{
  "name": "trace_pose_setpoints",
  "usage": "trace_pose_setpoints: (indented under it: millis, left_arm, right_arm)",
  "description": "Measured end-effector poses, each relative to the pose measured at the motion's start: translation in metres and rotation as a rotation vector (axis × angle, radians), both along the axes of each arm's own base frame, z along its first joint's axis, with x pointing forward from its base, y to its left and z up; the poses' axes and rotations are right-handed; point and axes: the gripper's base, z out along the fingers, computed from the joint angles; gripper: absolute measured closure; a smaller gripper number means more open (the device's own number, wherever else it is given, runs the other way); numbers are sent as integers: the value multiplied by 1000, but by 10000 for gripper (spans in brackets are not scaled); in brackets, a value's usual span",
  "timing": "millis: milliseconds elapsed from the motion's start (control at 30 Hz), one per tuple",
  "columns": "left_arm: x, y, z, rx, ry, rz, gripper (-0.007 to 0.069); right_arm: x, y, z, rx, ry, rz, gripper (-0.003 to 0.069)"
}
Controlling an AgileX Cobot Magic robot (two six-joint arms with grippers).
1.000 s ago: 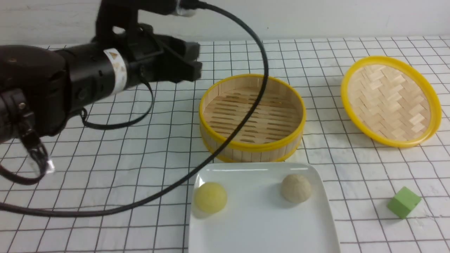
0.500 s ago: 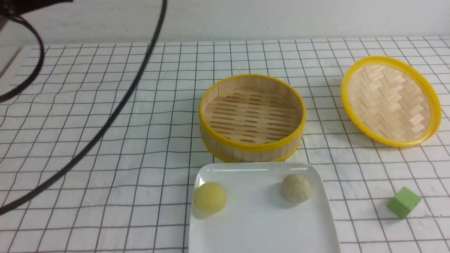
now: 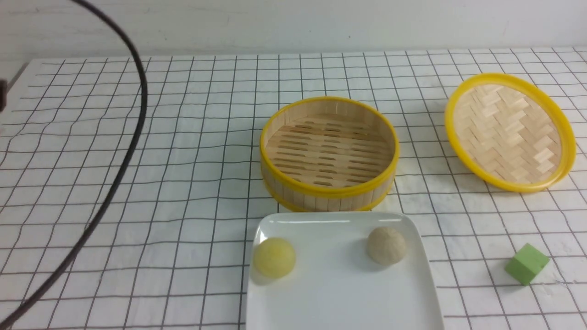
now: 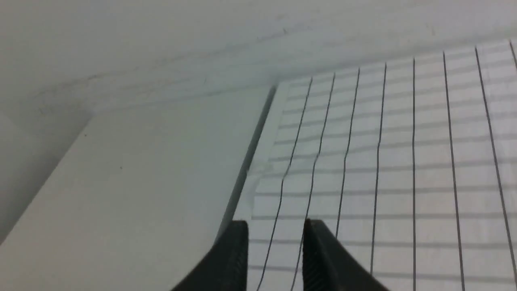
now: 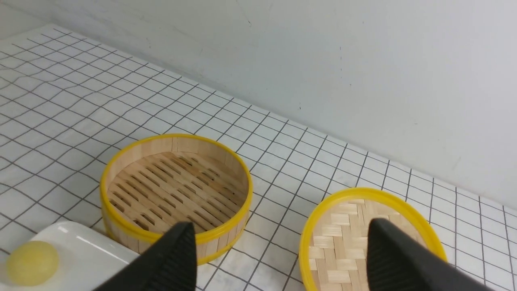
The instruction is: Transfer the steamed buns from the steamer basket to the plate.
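Bamboo steamer basket (image 3: pixel 328 153), round and yellow-rimmed, upright near the middle of the checked cloth (image 3: pixel 183 183), slatted floor bare; glossy white plate (image 3: pixel 341 293) directly in front of it on the robot's side, far edge close against the basket's base, contact between them not discernible. On the plate, the pale yellow bun (image 3: pixel 274 257) at the left edge and the beige-white bun (image 3: pixel 386 245) toward the far right part, well apart from each other, both resting on the glaze.

Surroundings: woven lid (image 3: pixel 509 132) with yellow rim, right of the basket and apart from it, woven face turned toward the camera; green cube (image 3: pixel 526 264) on the cloth to the right of the plate, apart from it; black cable (image 3: pixel 128 151) arcing across the left part of the front view, over the cloth, well apart from basket and plate; pale wall (image 3: pixel 293 23) behind.

Left gripper (image 4: pixel 274 228): fingers parted by a narrow gap, gripping nothing, above the cloth's edge beside a strip of white tabletop (image 4: pixel 141 182). Right gripper (image 5: pixel 281 228): fingers spread wide, gripping nothing, raised above the cloth; beyond them, in the right wrist view, the basket (image 5: pixel 175 182), the lid (image 5: pixel 343 242), a corner of the plate (image 5: pixel 80 250) and the yellow bun (image 5: pixel 31 262).

Count: two buns, one basket, one plate, one lid, one cube, one cable, two grippers.
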Motion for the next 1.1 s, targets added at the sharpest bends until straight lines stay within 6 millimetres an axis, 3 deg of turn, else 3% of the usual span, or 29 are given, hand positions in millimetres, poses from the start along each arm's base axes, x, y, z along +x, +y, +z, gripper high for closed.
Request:
trace_pose_setpoints:
  millis: [267, 400, 567, 767, 900, 1100]
  left_arm:
    - [-32, -5, -15, -110, 278, -138, 401]
    - [-58, -4, -18, -176, 388, -205, 402]
    - [-90, 1, -14, -283, 388, -254, 402]
    - [-146, 15, -2, -445, 216, -384, 402]
    - [-158, 18, -2, -441, 151, -436, 402]
    - [-139, 8, -32, -324, 170, -506, 400]
  right_arm:
    - [0, 0, 0, 3, 1, 1, 111]
    - [0, 1, 0, 8, 8, 6, 111]
    - [-1, 2, -2, 16, 27, 16, 111]
    - [-2, 6, -8, 24, 65, 56, 111]
    - [0, 11, -18, 20, 82, 108, 111]
    - [4, 25, -44, -17, 75, 275, 111]
